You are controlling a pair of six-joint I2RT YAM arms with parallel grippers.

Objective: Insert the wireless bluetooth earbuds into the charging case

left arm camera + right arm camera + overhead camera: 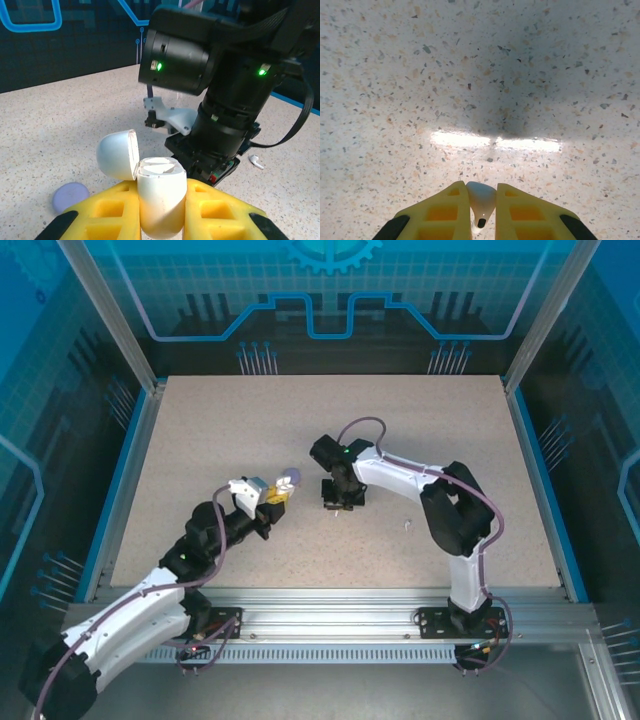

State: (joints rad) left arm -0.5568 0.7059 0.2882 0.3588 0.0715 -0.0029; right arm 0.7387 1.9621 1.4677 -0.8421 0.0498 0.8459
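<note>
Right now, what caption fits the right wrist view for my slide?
Right claw shut on a small white plastic earbud, speckled beige tabletop beyond.

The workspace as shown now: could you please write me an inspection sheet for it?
Surface: speckled tabletop, no spills seen.
Job's things: white charging case, lid open; held white earbud; loose white earbud lying on the tabletop.
Clutter: pale purple round piece on the tabletop.
Grippers: left gripper shut on the white charging case; right gripper shut on the held white earbud.
Cables: cable looping over the right arm, untangled.
Surroundings: blue enclosure walls; aluminium rail at the near edge.
</note>
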